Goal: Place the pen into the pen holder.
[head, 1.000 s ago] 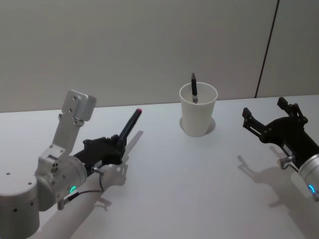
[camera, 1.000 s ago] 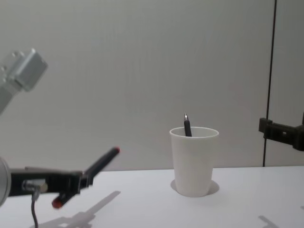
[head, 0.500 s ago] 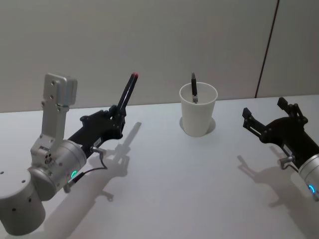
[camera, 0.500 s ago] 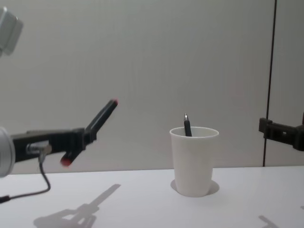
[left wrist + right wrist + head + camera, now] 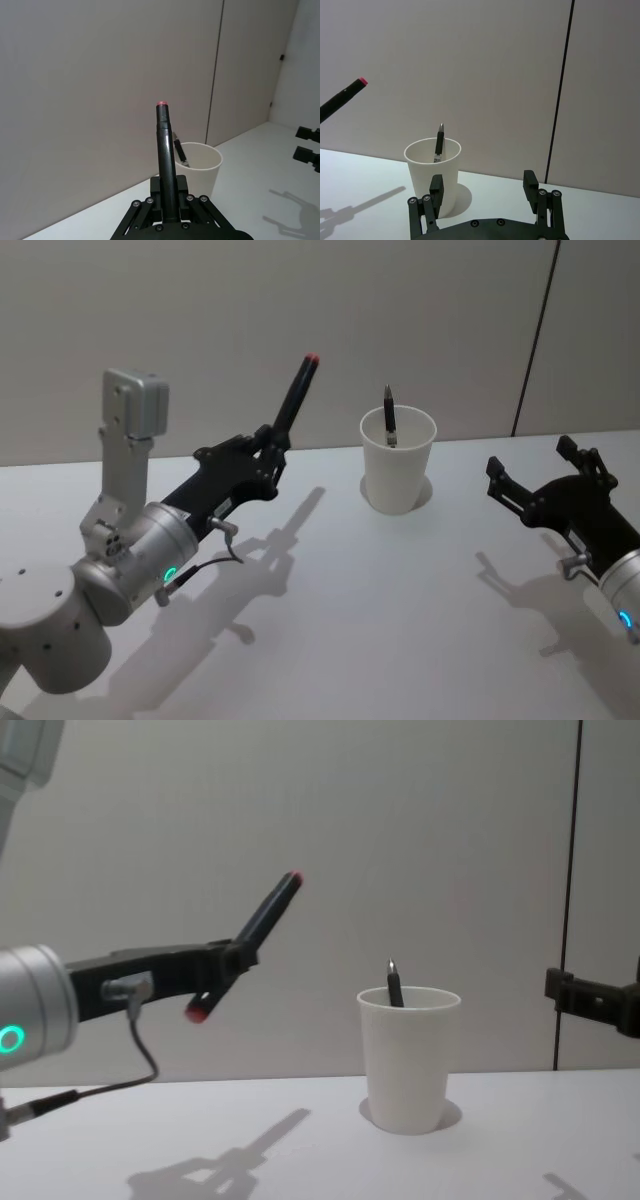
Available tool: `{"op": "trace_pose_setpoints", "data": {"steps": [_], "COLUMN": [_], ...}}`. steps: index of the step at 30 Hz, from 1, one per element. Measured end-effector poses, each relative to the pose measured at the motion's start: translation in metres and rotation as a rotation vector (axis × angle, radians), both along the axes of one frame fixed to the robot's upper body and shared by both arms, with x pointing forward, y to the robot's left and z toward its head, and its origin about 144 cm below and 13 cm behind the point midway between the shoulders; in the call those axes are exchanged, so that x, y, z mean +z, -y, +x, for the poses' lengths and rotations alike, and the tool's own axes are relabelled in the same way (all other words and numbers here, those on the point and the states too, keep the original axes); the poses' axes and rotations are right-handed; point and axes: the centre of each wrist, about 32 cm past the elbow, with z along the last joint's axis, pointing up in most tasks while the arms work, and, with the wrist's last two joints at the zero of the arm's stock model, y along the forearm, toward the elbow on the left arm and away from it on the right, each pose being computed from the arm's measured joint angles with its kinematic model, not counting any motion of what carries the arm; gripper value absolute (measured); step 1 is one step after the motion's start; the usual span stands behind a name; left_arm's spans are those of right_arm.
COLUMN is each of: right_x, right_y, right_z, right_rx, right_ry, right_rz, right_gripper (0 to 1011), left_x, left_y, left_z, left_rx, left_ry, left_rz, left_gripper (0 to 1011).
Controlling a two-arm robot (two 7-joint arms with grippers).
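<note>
Two pens, one pen holder (image 5: pixel 398 468). The first pen (image 5: pixel 389 412) stands inside it; the second pen (image 5: pixel 296 395) — black, red-tipped — is clamped in the raised left gripper (image 5: pixel 268 452), angled upward, left of the holder. At right, the right gripper (image 5: pixel 535 464) hangs open.

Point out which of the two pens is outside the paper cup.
The black pen with red ends, held tilted by the left gripper; the other pen stands inside the white paper cup.
</note>
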Motion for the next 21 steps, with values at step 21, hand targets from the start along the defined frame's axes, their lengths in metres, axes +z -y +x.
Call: {"op": "trace_pose_setpoints", "data": {"steps": [21], "right_x": [0.0], "right_y": [0.0], "right_z": [0.0], "right_rx": [0.0], "right_ry": [0.0], "right_rz": [0.0], "right_gripper": [1001], "left_x": [0.002], "left_y": [0.027], "left_z": [0.016], "left_rx": [-0.165], "left_ry": [0.064], "left_rz": [0.003], "left_gripper": [180]}}
